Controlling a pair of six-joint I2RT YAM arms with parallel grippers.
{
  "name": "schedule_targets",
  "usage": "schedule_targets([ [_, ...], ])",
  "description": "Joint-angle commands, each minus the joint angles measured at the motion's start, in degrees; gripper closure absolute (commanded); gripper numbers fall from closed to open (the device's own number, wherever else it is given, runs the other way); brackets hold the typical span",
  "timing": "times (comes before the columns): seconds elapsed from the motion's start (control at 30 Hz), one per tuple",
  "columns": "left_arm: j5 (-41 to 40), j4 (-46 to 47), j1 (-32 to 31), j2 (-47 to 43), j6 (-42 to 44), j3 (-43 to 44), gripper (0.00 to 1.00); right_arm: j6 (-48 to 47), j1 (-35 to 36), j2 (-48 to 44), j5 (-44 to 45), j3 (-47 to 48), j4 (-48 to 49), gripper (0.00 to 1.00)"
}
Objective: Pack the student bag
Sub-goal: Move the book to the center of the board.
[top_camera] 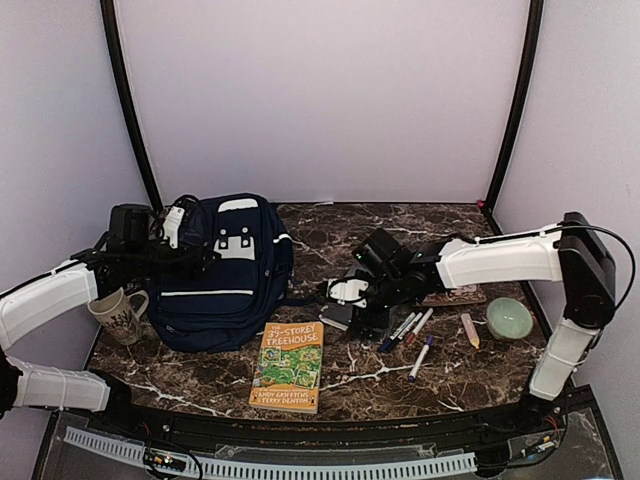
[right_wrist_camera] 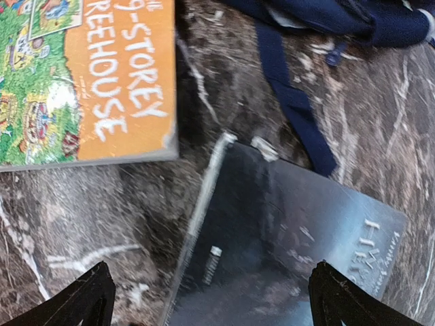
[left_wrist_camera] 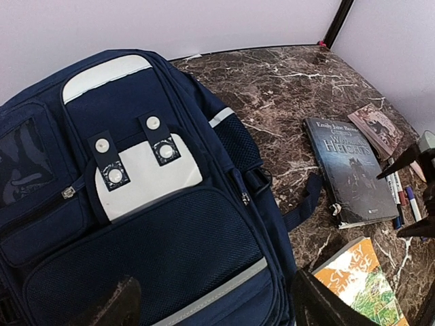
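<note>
Hovering with left fingers (left_wrist_camera: 112, 303) spread wide over the large navy-blue fabric backpack (top_camera: 222, 275), lying front-up at the left of the dark marbled surface (top_camera: 470, 378); holding right fingers (right_wrist_camera: 83, 300) wide above a dark glossy paperback (right_wrist_camera: 285, 238). Probably handling soft and floppy; favouring the small metal zipper pull (left_wrist_camera: 68, 193).

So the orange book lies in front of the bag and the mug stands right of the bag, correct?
No: the mug stands left of the bag, not right; the top view shows it. The orange book does lie in front.
</note>
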Motion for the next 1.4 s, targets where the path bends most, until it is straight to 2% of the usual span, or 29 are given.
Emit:
schedule_targets([
  [0.0,4.13,-2.15,0.25,0.06,-0.2,-0.13,0.21,-2.13,4.82,5.81,4.83,3.73,2.34,0.0],
  [0.2,4.82,-2.46,0.14,-0.82,-0.25,-0.22,0.21,1.33,6.6,13.98,13.98,9.2,3.87,0.02],
  [0.33,5.6,-1.8,0.12,-1.81,-0.76,-0.54,0.21,2.78,5.48,18.53,19.62,11.95,4.11,0.08],
  [0.53,6.16,-1.96,0.02,-1.8,-0.27,-0.48,0.21,3.81,-1.96,21.79,19.58,15.08,1.3,0.23],
  [0.83,6.29,-2.01,0.04,-1.38,-0.32,-0.47,0.21,0.6,-11.58,22.04,21.28,16.15,4.7,0.24],
  [1.03,6.59,-1.99,0.01,-1.13,-0.44,-0.47,0.21,-1.31,-13.43,21.24,19.68,15.88,4.45,0.24],
  [1.2,6.92,-2.0,-0.04,-0.5,-0.35,-0.39,0.21,2.09,-13.51,14.79,9.05,16.36,-0.3,0.21],
  [1.37,7.27,-2.25,-0.04,0.05,-0.5,-0.1,0.21,4.42,-13.92,7.55,3.17,17.58,-4.28,0.18],
])
